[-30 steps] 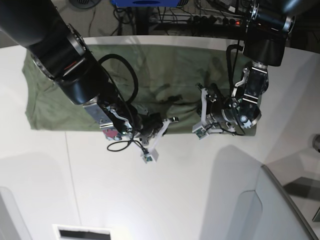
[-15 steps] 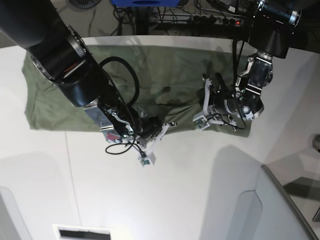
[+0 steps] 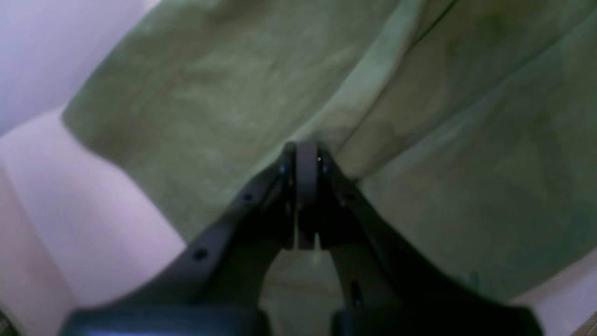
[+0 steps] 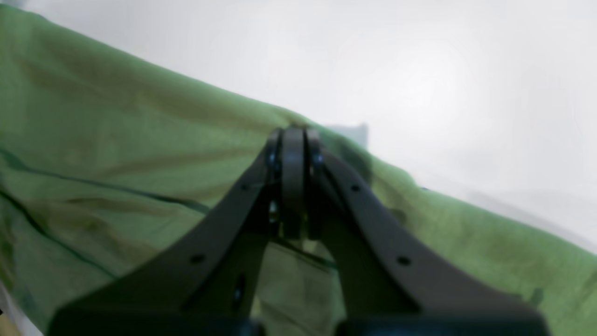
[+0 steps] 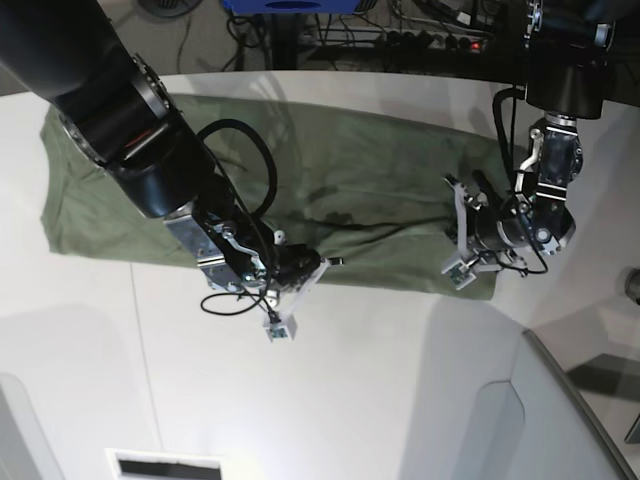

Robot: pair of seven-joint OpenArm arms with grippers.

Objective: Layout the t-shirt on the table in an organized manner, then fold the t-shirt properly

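Nearest to me, one grey translucent panel (image 5: 575,420) fills the lower right corner of the base view, and one black rectangle with a pale border (image 5: 170,467) sits at the lower left. Beyond them spreads one large, smooth white tabletop (image 5: 300,400), a single thin dark seam (image 5: 146,345) running up its left part. I have two black arms with silver metal parts reaching over it. On the tabletop lies the task's one garment, a plain olive-green soft cotton t-shirt (image 5: 350,150), stretched wide from side to side, its near edge bending and small folds running between my grippers. My right gripper (image 4: 295,133) is clenched right at that near edge; I cannot tell whether cloth is pinched in its tips. My left gripper (image 3: 305,149) is clenched too, over the shirt's other end beside a long fold, and again I cannot tell if it grips fabric. Farthest off, past the tabletop, I see one blue object (image 5: 290,5) and some dark, red-speckled clutter (image 5: 425,40).
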